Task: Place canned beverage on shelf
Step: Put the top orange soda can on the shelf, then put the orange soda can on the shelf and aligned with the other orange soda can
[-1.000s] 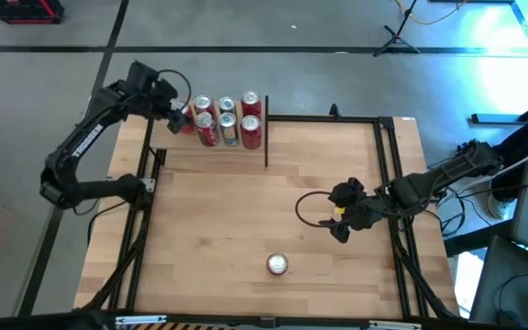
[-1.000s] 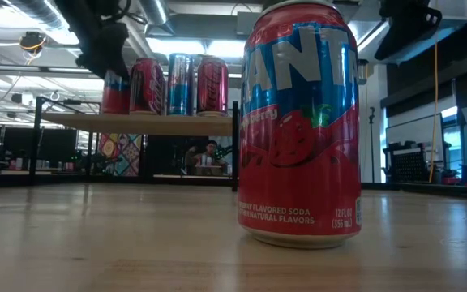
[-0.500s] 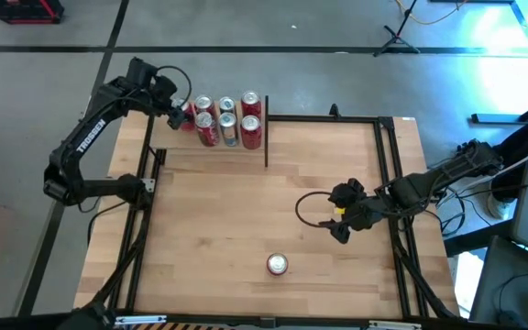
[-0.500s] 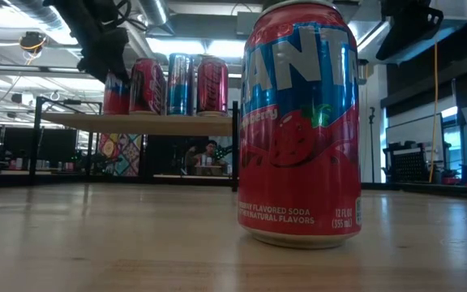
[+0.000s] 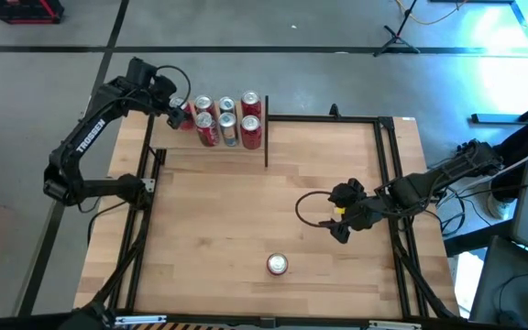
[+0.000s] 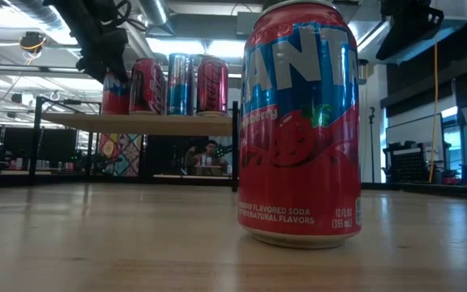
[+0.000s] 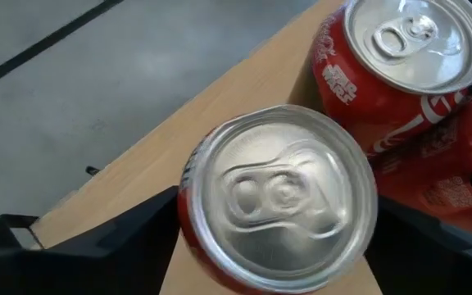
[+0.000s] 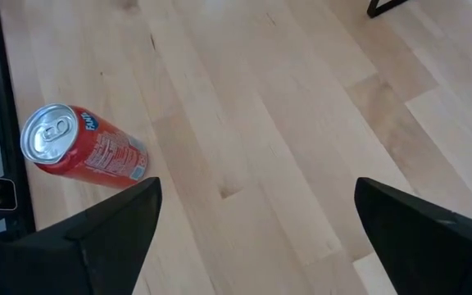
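Seven cans stand upright on the shelf (image 5: 211,147) at the table's far-left corner. The leftmost, a red can (image 7: 279,197), sits at the shelf's left end, just beside a Coke can (image 7: 400,74). L gripper (image 5: 178,112) is over that red can, fingers (image 7: 113,246) either side of it, spread wide, not clamping. One more soda can (image 5: 277,265) stands alone on the table (image 5: 218,229) near the front edge, well apart from the shelf. R gripper (image 5: 337,220) hovers mid-right above bare wood, fingers (image 8: 109,233) wide apart, holding nothing.
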